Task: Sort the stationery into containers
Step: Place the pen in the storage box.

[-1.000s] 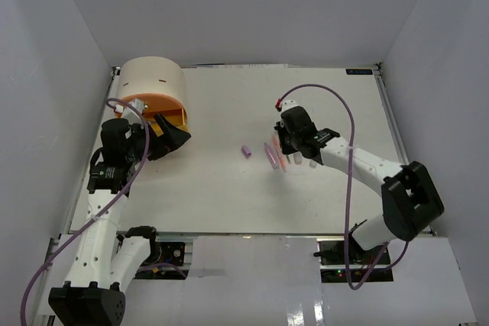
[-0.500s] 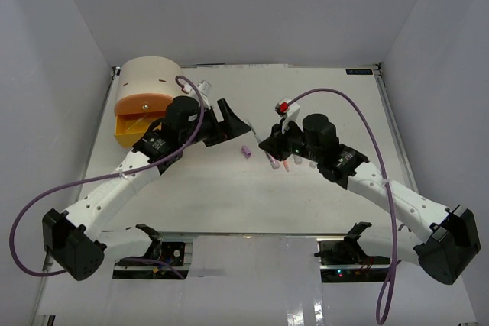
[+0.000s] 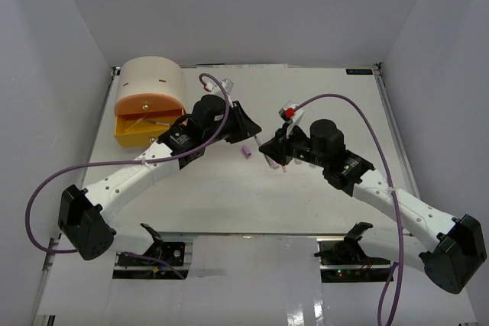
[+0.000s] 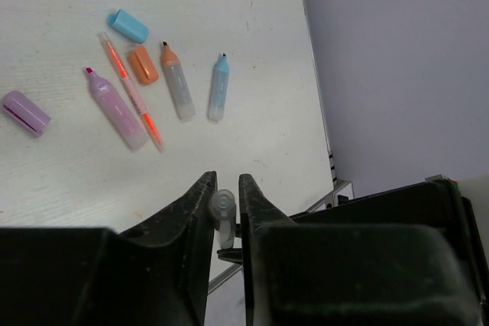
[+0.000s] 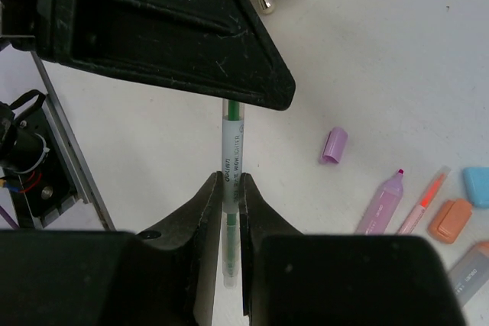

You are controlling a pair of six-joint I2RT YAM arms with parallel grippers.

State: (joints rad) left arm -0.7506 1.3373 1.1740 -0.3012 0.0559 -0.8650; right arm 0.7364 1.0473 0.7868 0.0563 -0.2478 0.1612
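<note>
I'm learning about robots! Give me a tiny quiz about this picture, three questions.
1. True or false: the orange drawer is pulled open.
2. What sits between both arms' jaws? A green pen; B blue cap; C orange cap.
3. Fill in: the purple cap lies on the ____.
Key: 1 true; 2 A; 3 table.

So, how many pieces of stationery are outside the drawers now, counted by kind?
Uncapped highlighters: 3 (purple highlighter, orange highlighter, blue highlighter)
Loose caps: 3 (purple cap, blue cap, orange cap)
Thin pens: 2 (orange pen lying loose, green pen held by left tool and right tool)
Total: 8
</note>
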